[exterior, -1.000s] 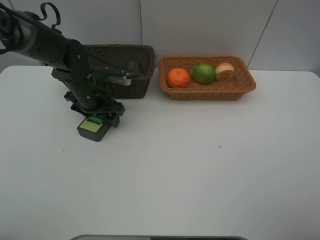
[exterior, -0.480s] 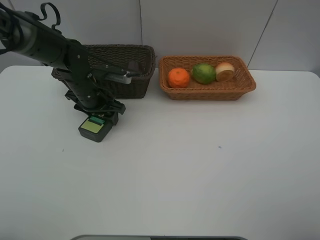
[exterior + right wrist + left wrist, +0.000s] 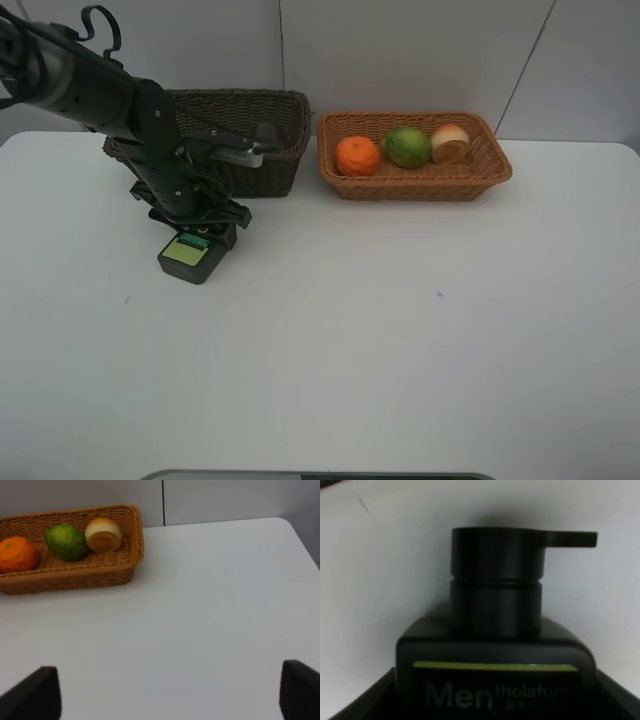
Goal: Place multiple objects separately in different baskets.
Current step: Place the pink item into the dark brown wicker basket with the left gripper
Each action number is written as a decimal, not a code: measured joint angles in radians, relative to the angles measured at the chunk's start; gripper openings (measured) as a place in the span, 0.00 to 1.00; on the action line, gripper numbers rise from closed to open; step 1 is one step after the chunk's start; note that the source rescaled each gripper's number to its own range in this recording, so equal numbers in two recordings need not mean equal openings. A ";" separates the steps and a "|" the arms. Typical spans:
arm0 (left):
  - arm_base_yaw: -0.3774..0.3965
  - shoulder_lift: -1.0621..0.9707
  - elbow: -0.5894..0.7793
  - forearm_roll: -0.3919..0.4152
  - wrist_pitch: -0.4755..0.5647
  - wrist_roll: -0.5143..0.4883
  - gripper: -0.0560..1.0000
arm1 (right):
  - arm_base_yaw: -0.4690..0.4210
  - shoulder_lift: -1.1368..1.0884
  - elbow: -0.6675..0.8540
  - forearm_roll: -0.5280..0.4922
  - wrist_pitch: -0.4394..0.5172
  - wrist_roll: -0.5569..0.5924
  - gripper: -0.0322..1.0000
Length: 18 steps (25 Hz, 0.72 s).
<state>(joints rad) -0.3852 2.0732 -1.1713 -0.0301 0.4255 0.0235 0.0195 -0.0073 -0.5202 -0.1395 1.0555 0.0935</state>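
A: Where is your left claw (image 3: 196, 238)?

B: Low over the dark green flat bottle (image 3: 187, 257), which lies on the white table (image 3: 400, 330) just in front of the dark brown wicker basket (image 3: 235, 140). It grips the bottle.

A: How does the bottle look?

B: Black round cap, yellow-green label, pale lettering.

A: Right claw (image 3: 170, 690)?

B: Spread wide, empty.

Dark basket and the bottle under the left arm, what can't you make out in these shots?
- Dark brown basket, high view: the left arm covers its left part, and its inside is too dark to read.
- Dark green bottle, high view: the left end effector covers its top.
- Left wrist view: label cut off by the frame edge.
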 joint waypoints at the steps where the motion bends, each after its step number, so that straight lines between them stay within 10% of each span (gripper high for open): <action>1: 0.000 0.000 0.000 0.000 -0.001 0.000 0.81 | 0.000 0.000 0.000 0.000 0.000 0.000 0.93; 18: 0.000 -0.008 0.001 0.000 -0.010 0.000 0.81 | 0.000 0.000 0.000 0.000 0.000 0.000 0.93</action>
<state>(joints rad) -0.3852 2.0651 -1.1703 -0.0301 0.4158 0.0235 0.0195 -0.0073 -0.5202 -0.1395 1.0555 0.0935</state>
